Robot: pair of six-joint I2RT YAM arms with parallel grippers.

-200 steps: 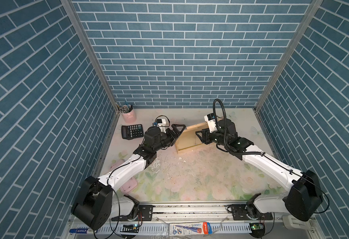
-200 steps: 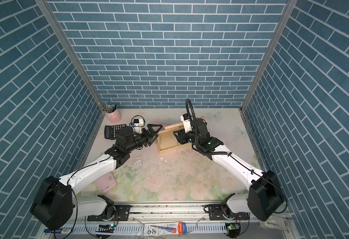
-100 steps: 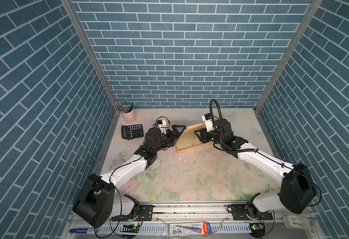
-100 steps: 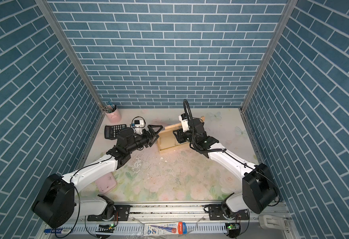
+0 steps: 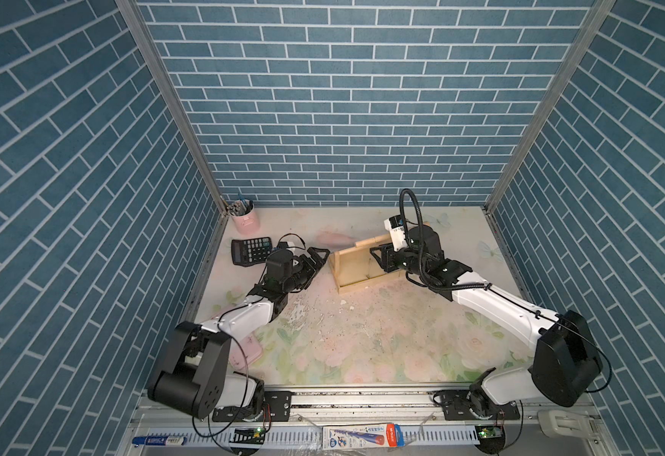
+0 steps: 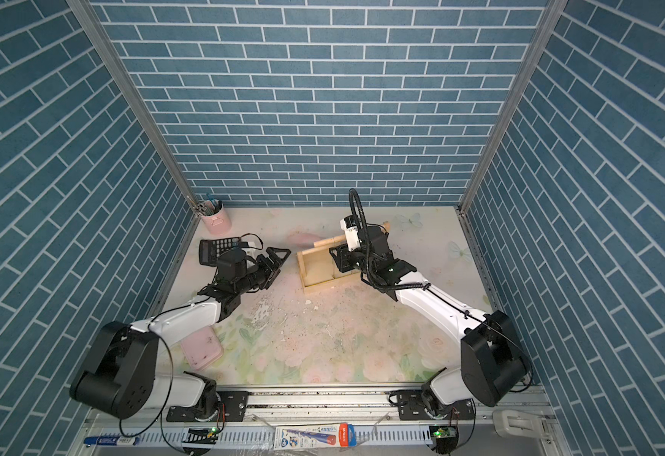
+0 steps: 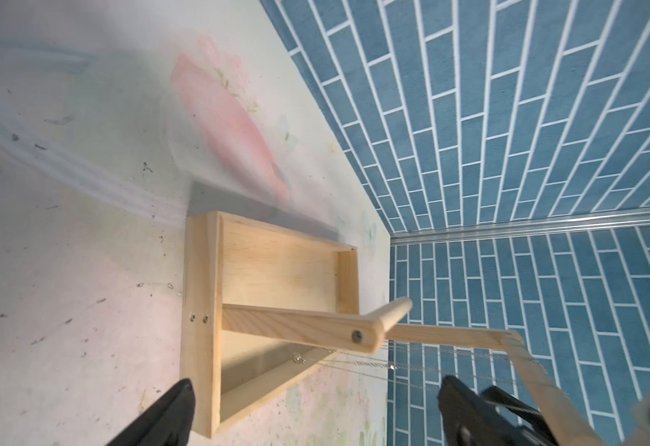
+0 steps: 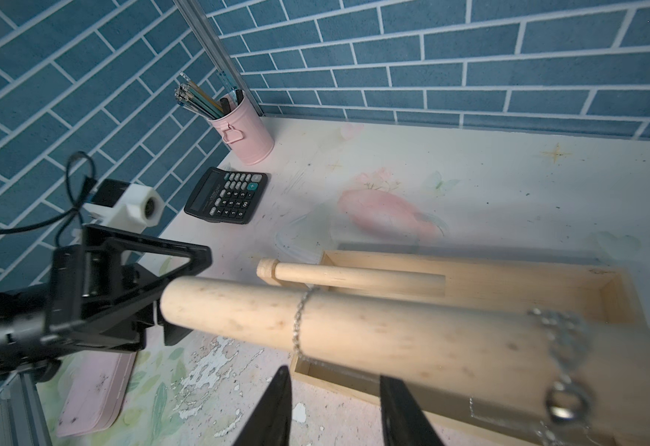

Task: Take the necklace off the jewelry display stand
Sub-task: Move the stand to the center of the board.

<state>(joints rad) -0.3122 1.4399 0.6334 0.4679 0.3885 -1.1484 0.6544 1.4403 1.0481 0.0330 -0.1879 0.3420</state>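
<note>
Twin high views over the whole table [image 5: 362,335]; wrist cameras close at opposite ends of the jewelry display stand [image 7: 277,270].

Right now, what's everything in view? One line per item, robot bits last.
jewelry display stand: 1, pale wood, mid-table toward the back
necklace chain: silver, looped over the stand's top bar; how many necklaces, cannot tell
calculator: 1, black, back left of table
pencil cup: 1, pink, back left corner, holds pencils
flat case: 1, pink, front left of table
marker: 1, blue, front rail, left end
packet: 1, white, blue and red, front rail, middle
table: 1, pale floral top
left pincer: 1, black, open, facing the stand's left end
right pincer: 1, black, jaws apart, over the stand's tray by the bar
</note>
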